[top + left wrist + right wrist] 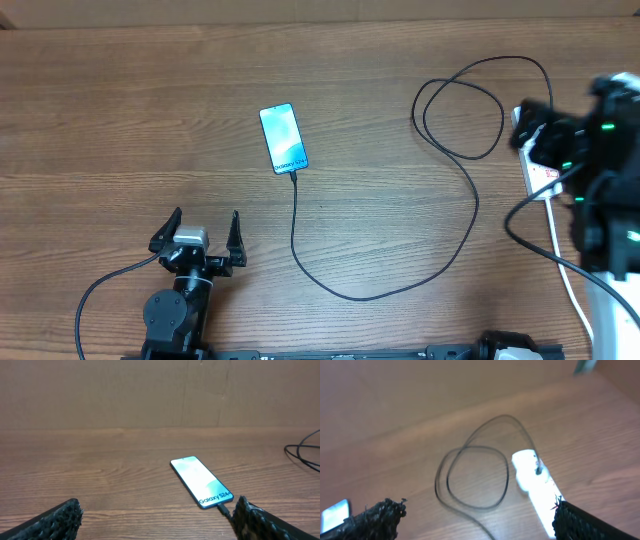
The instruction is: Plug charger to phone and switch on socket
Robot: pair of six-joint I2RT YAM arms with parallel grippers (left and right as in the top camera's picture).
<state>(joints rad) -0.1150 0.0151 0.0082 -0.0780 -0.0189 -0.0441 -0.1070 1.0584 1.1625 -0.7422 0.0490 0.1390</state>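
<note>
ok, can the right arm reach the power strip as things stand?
Probably yes: the right gripper hangs open above the power strip with nothing between them. Only the charger plug sits at one end.

Brown wood-grain table (pixel 120 110), grain running side to side, with a paler strip along the far edge. Behind that far edge, a plain brown panel (pixel 125 390) standing upright, with a faint vertical seam right of centre. Beyond the table's edge in the right wrist view, a small blurred greenish shape (pixel 585 365), too unclear to name.
</note>
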